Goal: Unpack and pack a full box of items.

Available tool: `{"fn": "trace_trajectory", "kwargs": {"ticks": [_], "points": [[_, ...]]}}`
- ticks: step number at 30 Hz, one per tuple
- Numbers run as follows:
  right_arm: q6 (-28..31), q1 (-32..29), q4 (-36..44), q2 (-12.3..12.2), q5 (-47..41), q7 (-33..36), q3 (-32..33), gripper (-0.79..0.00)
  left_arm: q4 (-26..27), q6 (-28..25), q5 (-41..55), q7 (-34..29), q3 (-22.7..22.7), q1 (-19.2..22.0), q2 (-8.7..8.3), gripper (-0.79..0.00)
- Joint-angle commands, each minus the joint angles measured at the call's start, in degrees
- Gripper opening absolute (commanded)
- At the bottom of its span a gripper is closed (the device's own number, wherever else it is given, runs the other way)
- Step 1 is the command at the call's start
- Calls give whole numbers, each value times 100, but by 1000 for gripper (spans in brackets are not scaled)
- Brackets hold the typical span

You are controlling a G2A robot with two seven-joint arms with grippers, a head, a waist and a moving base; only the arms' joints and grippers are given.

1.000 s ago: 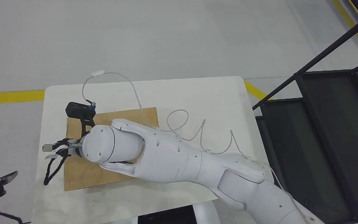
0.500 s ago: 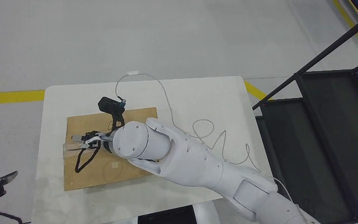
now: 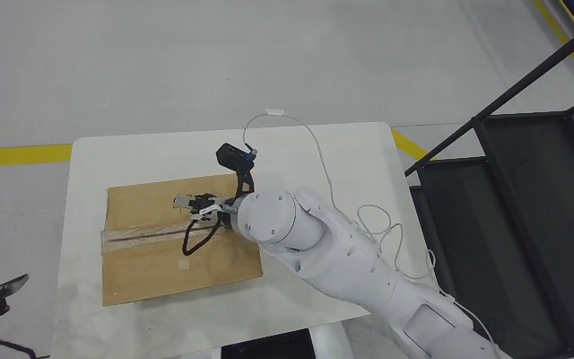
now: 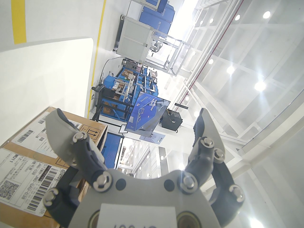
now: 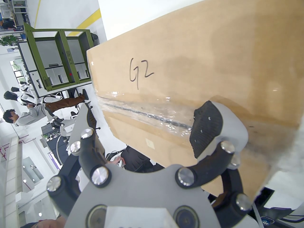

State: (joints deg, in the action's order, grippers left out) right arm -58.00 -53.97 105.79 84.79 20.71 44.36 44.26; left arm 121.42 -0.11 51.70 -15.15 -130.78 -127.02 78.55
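Directly beneath the spread right hand (image 5: 146,119) lies the taped box (image 5: 190,48).

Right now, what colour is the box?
Brown cardboard; the box shows best in the top view.

Grey floor (image 3: 269,54) with yellow line (image 3: 31,154), dark metal shelf rack alongside.

overall: bright, even white hall light, no dim corners.
source: round ceiling lamps (image 4: 260,86) overhead in rows, each ringed with flare in the left wrist view.
glare: far end of hall (image 4: 187,8) blown out white; clear tape (image 5: 142,113) on the box (image 5: 213,48) glints.
table: white table (image 3: 368,161) looks matte from the top view.
distortion: both wrist views fisheye, straight edges bow near borders.
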Motion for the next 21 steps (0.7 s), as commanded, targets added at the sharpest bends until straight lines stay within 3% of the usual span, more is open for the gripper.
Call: {"fn": "trace_trajectory", "kwargs": {"ticks": [1,8,13,17,21], "points": [[0,-106,157,-121,300,193,107,0,0,0,0,0,0,0,0,0],[0,-313,569,-538,507,193,271,0,0,0,0,0,0,0,0,0],[35,-250,846,-711,29,228,233,0,0,0,0,0,0,0,0,0],[107,50,787,-631,-415,273,-119,0,0,0,0,0,0,0,0,0],[371,503,403,-375,-844,-29,-586,0,0,0,0,0,0,0,0,0]]}}
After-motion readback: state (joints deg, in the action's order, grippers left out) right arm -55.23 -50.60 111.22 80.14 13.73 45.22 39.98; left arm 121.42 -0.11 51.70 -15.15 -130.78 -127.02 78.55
